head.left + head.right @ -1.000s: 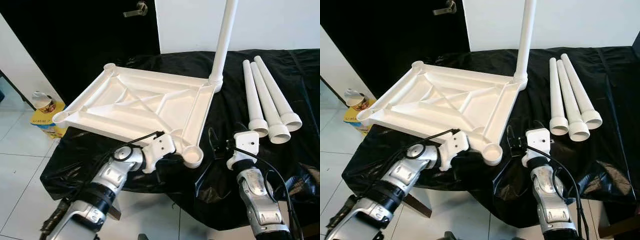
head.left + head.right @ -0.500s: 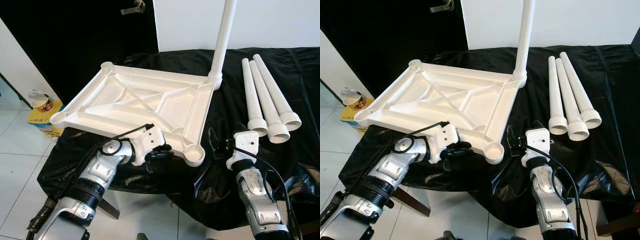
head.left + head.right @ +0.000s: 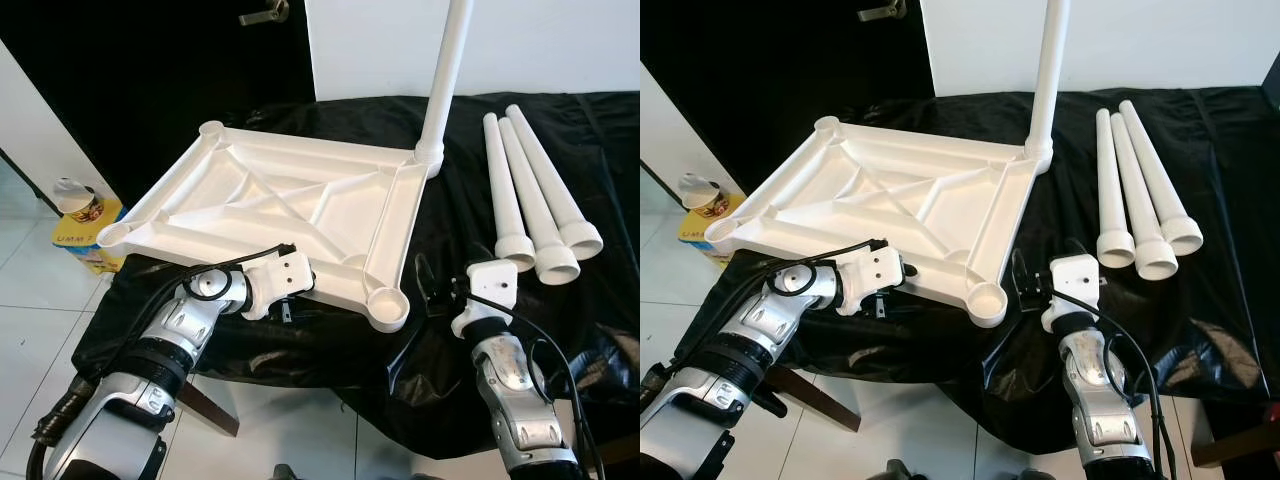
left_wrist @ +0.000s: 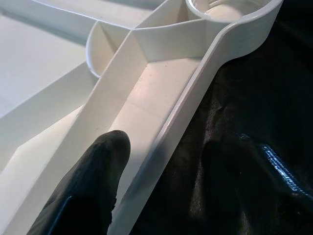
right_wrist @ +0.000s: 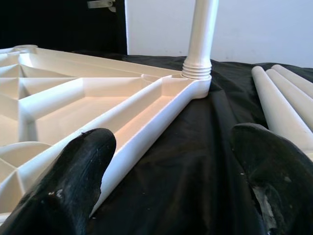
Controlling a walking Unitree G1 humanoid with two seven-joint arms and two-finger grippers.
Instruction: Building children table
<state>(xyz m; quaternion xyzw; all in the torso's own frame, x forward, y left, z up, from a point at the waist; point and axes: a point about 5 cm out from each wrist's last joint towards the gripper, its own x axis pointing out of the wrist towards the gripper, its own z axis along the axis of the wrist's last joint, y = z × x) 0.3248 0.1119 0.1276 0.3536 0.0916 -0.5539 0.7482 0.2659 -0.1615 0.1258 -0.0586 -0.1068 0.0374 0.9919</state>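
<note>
The white children's tabletop (image 3: 270, 195) lies upside down on a black cloth (image 3: 330, 350). One white leg (image 3: 445, 80) stands upright in its far right corner socket. The near right socket (image 3: 386, 305) is empty. Three loose white legs (image 3: 535, 190) lie side by side to the right. My left gripper (image 3: 290, 303) is at the tabletop's near rim, open. One finger (image 4: 93, 186) rests inside the rim channel, and the other is a dim shape outside the rim. My right gripper (image 3: 437, 288) is open above the cloth, between the near right corner and the loose legs, holding nothing.
The cloth-covered surface ends just in front of my arms, with white tiled floor (image 3: 40, 330) below. A yellow box with a cup (image 3: 78, 205) sits on the floor at the left. A black door with a handle (image 3: 262, 12) and a white wall (image 3: 560, 40) stand behind.
My left gripper has slid left along the tabletop's near rim, away from the empty corner socket. The right arm has stayed put.
</note>
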